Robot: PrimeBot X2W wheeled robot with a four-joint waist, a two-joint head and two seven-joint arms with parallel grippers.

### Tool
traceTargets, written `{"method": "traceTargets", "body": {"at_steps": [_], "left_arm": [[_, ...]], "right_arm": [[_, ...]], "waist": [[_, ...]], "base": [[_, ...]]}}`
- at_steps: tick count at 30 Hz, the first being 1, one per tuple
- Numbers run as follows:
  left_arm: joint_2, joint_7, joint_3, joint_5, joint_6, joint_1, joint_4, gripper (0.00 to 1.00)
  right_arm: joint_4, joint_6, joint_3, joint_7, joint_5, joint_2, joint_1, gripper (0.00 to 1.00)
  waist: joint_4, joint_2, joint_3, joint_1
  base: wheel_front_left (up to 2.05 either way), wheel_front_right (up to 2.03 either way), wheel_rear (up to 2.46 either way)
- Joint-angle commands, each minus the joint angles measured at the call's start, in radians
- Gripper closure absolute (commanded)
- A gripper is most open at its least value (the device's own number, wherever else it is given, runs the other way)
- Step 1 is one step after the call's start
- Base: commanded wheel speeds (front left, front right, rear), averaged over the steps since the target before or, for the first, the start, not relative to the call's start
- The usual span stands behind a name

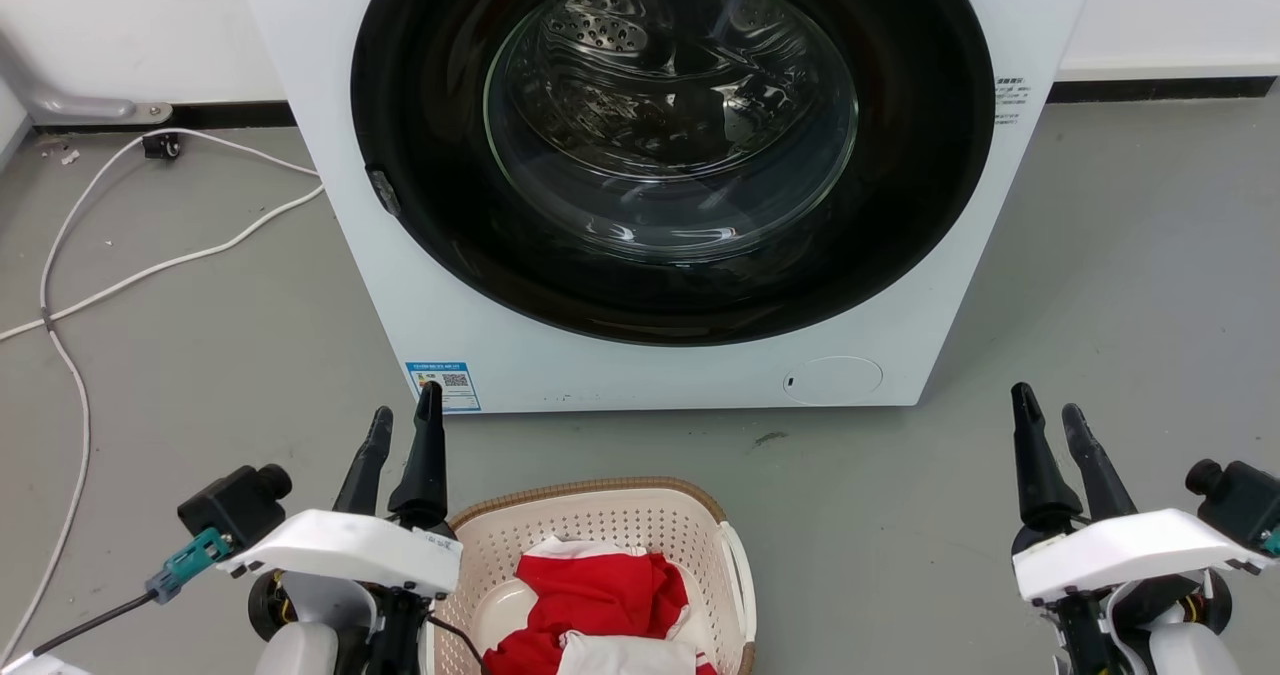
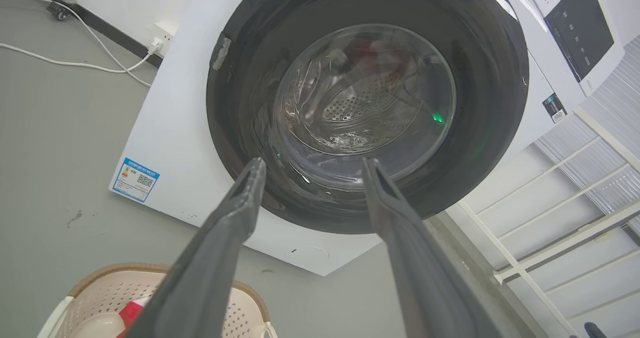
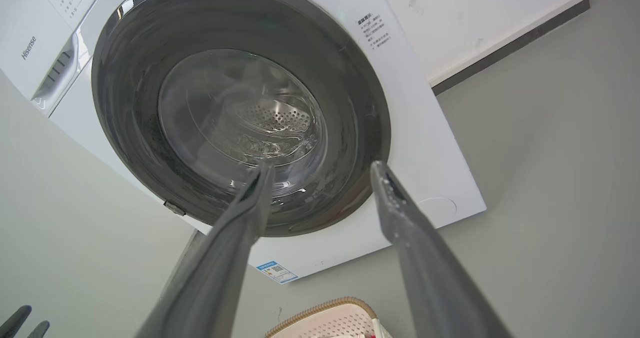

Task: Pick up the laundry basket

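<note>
The laundry basket (image 1: 610, 515), cream with perforated walls, a brown woven rim and a white side handle, stands on the floor at the bottom centre of the head view, holding red and white clothes. Its rim also shows in the left wrist view as the basket (image 2: 85, 290) and in the right wrist view as the basket (image 3: 330, 313). My left gripper (image 1: 405, 415) is open just left of the basket, above its rim, fingers apart and empty. My right gripper (image 1: 1048, 405) is open too, well to the basket's right, holding nothing. In the wrist views the left gripper (image 2: 312, 165) and right gripper (image 3: 322, 170) point at the washer door.
A white front-loading washing machine (image 1: 480, 335) with a shut dark glass door stands right behind the basket. White cables (image 1: 70, 285) trail over the grey floor at the left. A white rack (image 2: 550, 238) stands beside the washer. Open floor lies on the right.
</note>
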Motion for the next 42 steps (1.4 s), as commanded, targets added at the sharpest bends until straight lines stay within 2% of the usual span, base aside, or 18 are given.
{"method": "traceTargets", "body": {"at_steps": [1, 18, 42], "left_arm": [[0.002, -0.008, -0.004, 0.023, 0.001, -0.027, -0.006, 0.00], [0.006, -0.055, -0.026, 0.258, 0.029, -0.052, 0.053, 0.00], [0.014, -0.110, -0.049, 0.492, 0.058, -0.080, 0.121, 0.00]], "right_arm": [[-0.007, 0.001, 0.003, -0.008, -0.028, 0.000, -0.028, 0.00], [0.029, 0.002, 0.015, -0.034, -0.273, 0.001, -0.043, 0.00], [0.051, 0.002, 0.016, -0.044, -0.510, 0.002, -0.051, 0.00]], "waist": [[0.000, 0.0000, 0.000, 0.0000], [0.002, 0.0000, 0.000, 0.0000], [0.006, 0.0000, -0.003, 0.0000]], "base": [[0.00, 0.00, 0.00], [0.00, 0.00, 0.00], [0.00, 0.00, 0.00]]}}
